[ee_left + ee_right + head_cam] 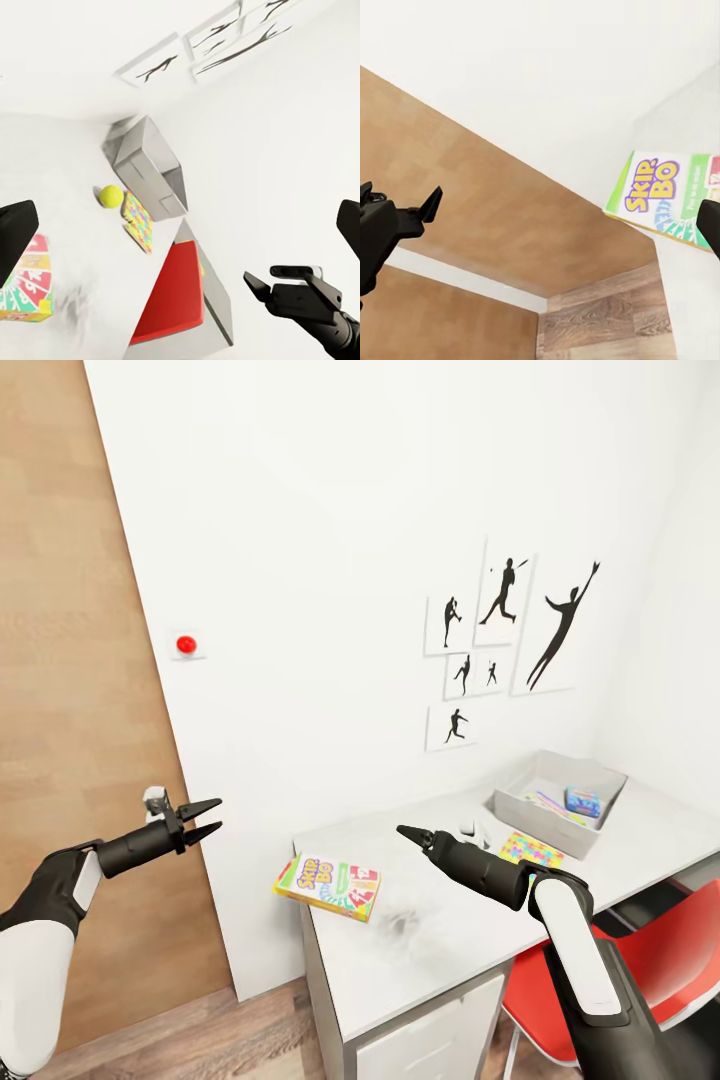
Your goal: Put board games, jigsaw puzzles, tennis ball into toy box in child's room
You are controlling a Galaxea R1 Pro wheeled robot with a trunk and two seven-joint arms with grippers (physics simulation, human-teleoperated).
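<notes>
Both arms hover empty: the left tool (pixel 205 819) spread wide, the right tool (pixel 404 830) spread wide too. The board game (pixel 328 885) lies on the counter (pixel 450 945) edge (overhanging slightly), well apart from the toy box (pixel 556 826). Picking it up looks next.

White wall (pixel 330 510), silhouette prints (pixel 505 645), wood floor (pixel 230 1030).

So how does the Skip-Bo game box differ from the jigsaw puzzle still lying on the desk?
The game box is a thicker rectangle overhanging the left edge at the far-left corner of the table; the jigsaw puzzle is a thin sheet lying fully on the top, beside the toy box. The game box bears printed lettering and a green edge; the puzzle is a patchwork of small coloured pieces. Both lie flat, outside the toy box.
</notes>
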